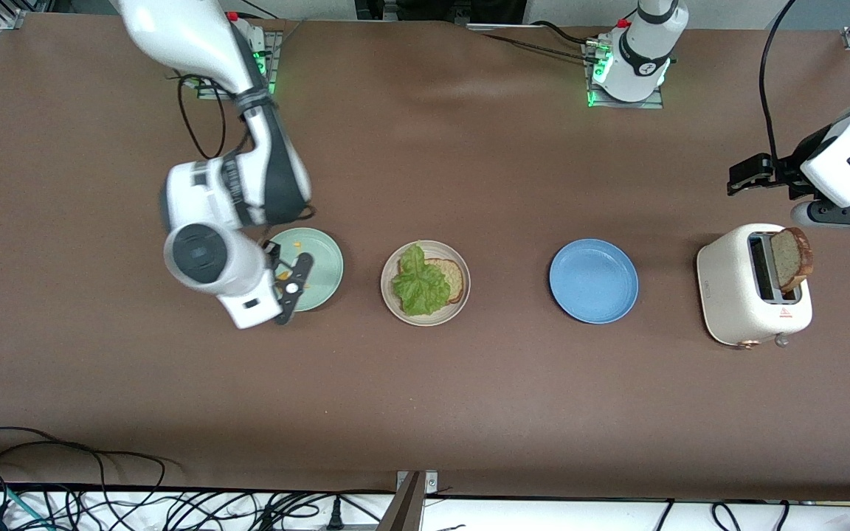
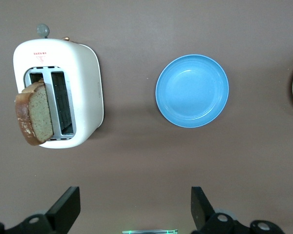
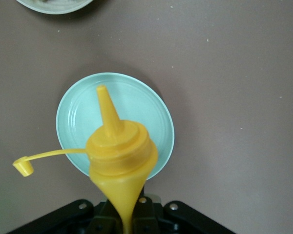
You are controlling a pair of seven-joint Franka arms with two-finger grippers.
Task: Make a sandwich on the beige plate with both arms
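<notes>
On the brown table (image 1: 469, 398), right pincer (image 1: 288, 284) grips yellow bottle (image 3: 118, 161) over mint plate (image 1: 322, 254); left pincer (image 2: 132, 209) wide.

You see the beige plate (image 1: 425, 283) mid-table, holding a bread slice (image 1: 451, 279) under a lettuce leaf (image 1: 419, 283). The right gripper (image 1: 294, 284) hangs over the mint-green plate (image 1: 319, 268). Another slice (image 1: 792, 259) stands in the toaster (image 1: 741, 295), beside the blue plate (image 1: 593, 281).
</notes>
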